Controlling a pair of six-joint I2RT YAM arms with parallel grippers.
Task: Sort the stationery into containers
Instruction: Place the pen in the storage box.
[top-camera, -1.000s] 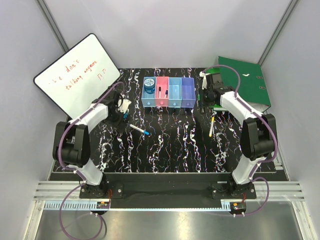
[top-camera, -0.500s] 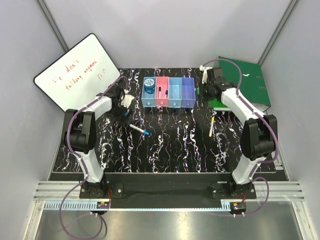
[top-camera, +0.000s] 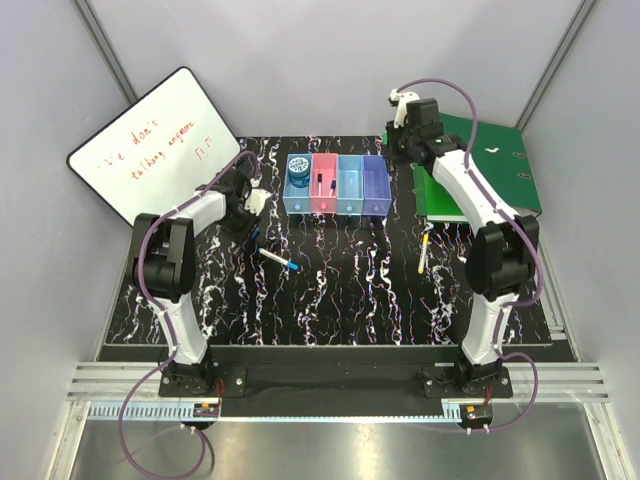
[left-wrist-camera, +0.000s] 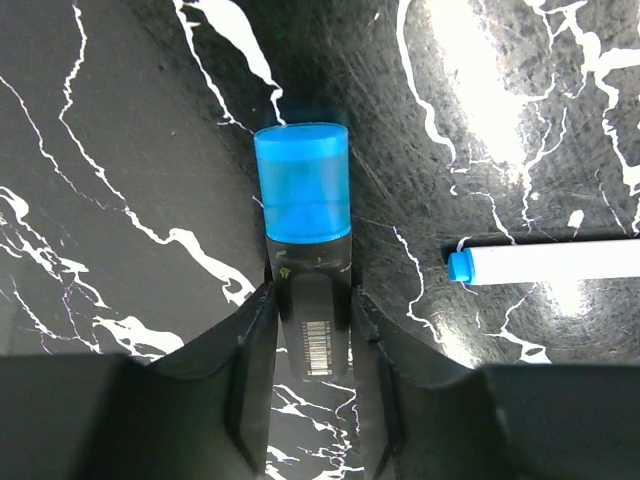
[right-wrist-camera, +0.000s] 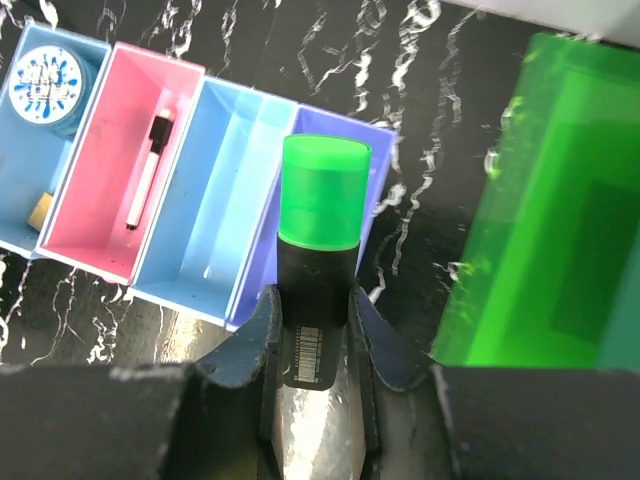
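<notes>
Both arms have moved in the last second. The right claw (right-wrist-camera: 312, 315) has come up from the edge of the green binder (top-camera: 480, 165) and now hangs high, near the right end of the containers (top-camera: 337, 209). It is clamped on a green-capped marker (right-wrist-camera: 320, 215), whose cap points toward the purple-blue bin (right-wrist-camera: 380, 135). The left claw (left-wrist-camera: 308, 325) has slid a little toward the bins and is closing on a blue-capped marker (left-wrist-camera: 302, 190), low over the surface (top-camera: 340, 300).

I think this means one item is being picked up and one is on its way, with the green one closer to a drop. A blue roll (right-wrist-camera: 47, 85) and a black-capped marker (right-wrist-camera: 148, 170) are already inside the bins. One blue-tipped white marker (top-camera: 278, 260) and a yellowish pen (top-camera: 424, 250) lie loose on the surface.
</notes>
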